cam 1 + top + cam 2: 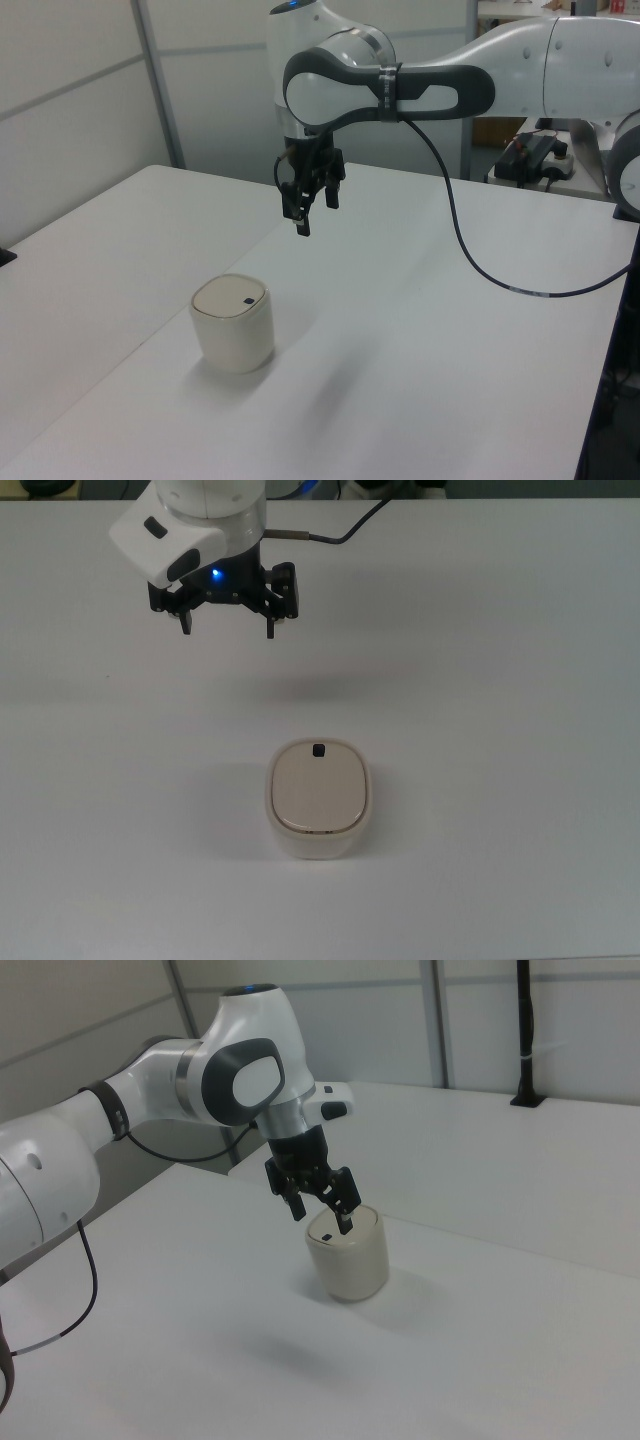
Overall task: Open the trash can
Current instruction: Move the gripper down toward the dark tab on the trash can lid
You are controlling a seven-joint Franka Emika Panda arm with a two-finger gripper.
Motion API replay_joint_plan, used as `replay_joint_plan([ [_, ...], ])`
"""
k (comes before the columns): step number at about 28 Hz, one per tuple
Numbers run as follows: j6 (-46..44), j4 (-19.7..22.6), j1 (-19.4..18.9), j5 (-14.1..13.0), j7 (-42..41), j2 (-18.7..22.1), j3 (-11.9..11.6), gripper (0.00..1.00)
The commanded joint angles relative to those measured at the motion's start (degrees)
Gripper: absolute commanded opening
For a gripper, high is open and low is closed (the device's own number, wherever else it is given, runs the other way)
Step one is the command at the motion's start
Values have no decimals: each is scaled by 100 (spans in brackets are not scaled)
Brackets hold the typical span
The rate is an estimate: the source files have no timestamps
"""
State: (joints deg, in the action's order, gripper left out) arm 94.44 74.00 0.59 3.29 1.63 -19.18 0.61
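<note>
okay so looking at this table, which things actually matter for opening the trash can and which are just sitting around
Matters for the job:
- small cream-white plastic trash can, rounded-rectangle, lid closed
- its flat beige lid
- tiny black button on the lid
- black two-finger end effector, open, in the air apart from the can

Just there:
- white table
- black cable hanging from the arm

Top view: camera overhead, looking almost straight down on the white table (520, 680), close in. Left view: camera beside and above the table, facing across it toward the arm (420, 85). Right view: raised oblique view from the opposite side. All three share the trash can (318, 798) and the gripper (227, 620) above the table.
</note>
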Motion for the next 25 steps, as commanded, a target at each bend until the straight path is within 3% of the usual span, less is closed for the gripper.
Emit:
replay_joint_plan([
  [1,101,-8,-76,-83,109,99,-17,100],
  [15,452,0,-243,-109,337,20,-8,99],
  [25,1234,35,-463,-83,504,-392,-8,66],
])
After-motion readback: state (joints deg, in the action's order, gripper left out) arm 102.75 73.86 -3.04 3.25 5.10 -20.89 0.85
